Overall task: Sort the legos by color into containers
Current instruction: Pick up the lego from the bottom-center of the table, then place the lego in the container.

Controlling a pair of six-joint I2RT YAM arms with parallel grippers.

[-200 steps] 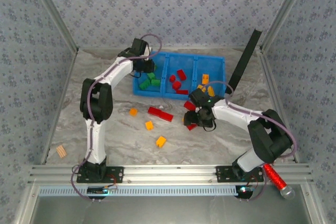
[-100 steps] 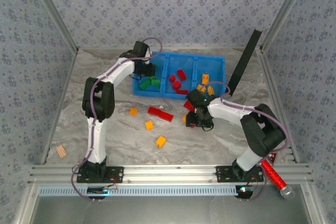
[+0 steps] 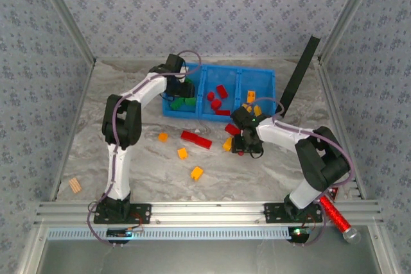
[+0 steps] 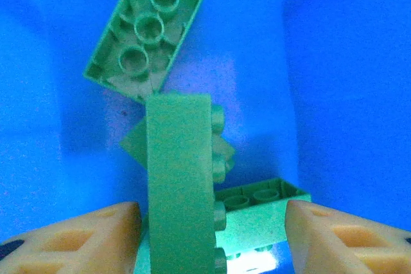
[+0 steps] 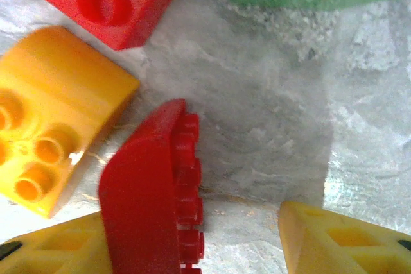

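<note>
Right hand point(image 5: 196, 242) straddles red lego point(image 5: 151, 197), orange lego point(image 5: 54, 117) crowding alongside.

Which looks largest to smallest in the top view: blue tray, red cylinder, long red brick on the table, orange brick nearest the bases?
1. blue tray
2. red cylinder, likely nearer the camera, so its lead is unsure
3. long red brick
4. orange brick

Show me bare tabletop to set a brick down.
Free: the near strip between the orange brick and the rail; the left side between the left arm and the wall. Crowded: before the blue tray, around the right end effector.
</note>
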